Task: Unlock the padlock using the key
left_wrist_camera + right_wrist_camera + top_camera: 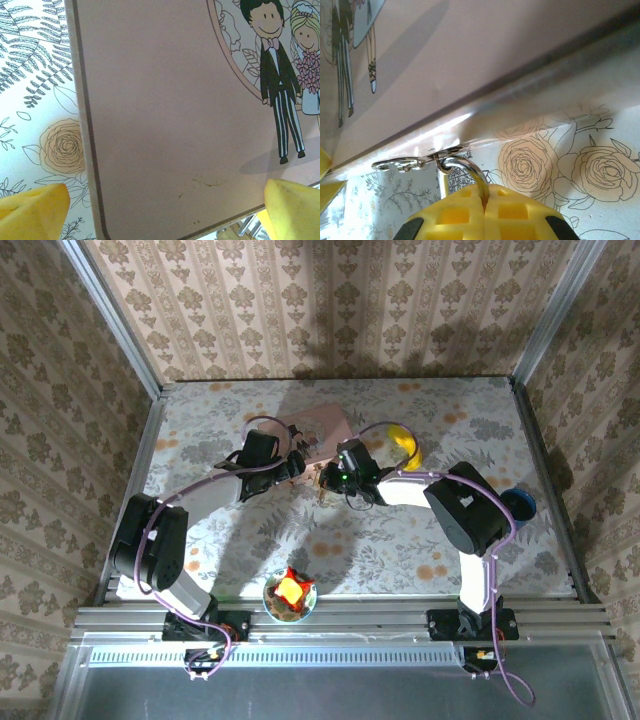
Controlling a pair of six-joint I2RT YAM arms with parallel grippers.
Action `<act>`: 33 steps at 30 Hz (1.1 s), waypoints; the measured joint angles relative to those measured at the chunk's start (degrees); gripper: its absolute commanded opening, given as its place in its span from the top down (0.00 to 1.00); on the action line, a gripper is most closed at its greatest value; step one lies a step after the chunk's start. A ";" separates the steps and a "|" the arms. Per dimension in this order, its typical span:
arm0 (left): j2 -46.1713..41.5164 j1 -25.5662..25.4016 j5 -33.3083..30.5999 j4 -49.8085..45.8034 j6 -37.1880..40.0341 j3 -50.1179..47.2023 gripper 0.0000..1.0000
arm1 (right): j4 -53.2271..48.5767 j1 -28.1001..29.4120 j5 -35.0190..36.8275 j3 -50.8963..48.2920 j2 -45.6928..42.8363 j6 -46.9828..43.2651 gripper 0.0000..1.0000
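Two grippers: at lower centre the right gripper (485, 200) pinches a silvery ring (472, 172) carrying the key (402, 164); the left gripper (162, 207) gapes wide over the pink box (165, 100).

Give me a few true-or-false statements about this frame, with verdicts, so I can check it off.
1. The left gripper is open, its yellow fingertips wide apart at the pink box. True.
2. The right gripper grips the banana. False: it is shut on a metal ring that carries the key; the banana lies free on the table.
3. The box lid shows a cartoon bride and groom. True.
4. The bowl at the near table edge is empty. False: it holds something red and yellow.
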 measured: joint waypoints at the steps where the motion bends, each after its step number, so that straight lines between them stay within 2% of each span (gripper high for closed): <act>1: 0.00 0.00 0.02 0.13 0.00 -0.04 0.00 | 0.22 0.00 0.24 -0.09 -0.02 0.50 0.97; 9: 0.07 0.33 0.94 1.36 -0.02 -0.70 0.00 | 2.43 -0.28 0.48 -1.09 0.00 6.32 0.97; 23: 1.16 1.77 4.57 4.00 -0.02 -1.22 0.00 | 7.98 -0.90 0.46 -3.69 0.00 10.95 0.97; 29: 1.57 1.86 5.03 5.25 -0.33 -1.29 0.08 | 8.59 -1.38 0.55 -3.76 0.00 12.87 0.97; 33: 1.57 2.21 5.40 6.14 -0.44 -1.75 0.09 | 8.74 -1.53 0.72 -3.76 0.00 13.64 0.96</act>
